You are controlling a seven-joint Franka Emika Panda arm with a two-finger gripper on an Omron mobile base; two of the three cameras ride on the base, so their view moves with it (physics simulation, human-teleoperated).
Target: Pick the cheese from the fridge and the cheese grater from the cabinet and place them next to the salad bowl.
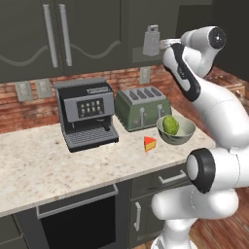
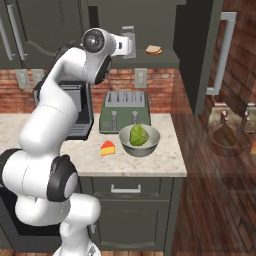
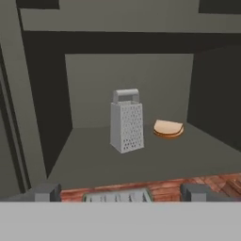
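The end effector [image 3: 120, 193] is being held spread wide and empty in front of the open cabinet [image 3: 42, 117], its fingertips [image 3: 44, 192] apart from the cheese grater [image 3: 126, 121]. The grater is being shown upright on the cabinet shelf, with a flat tan bread-like piece [image 3: 168, 128] lying just beside it. On the counter [image 1: 44, 165] below, the cheese [image 1: 149, 143] is being seen resting near the salad bowl [image 1: 181, 136], in front of the green toaster [image 1: 142, 108].
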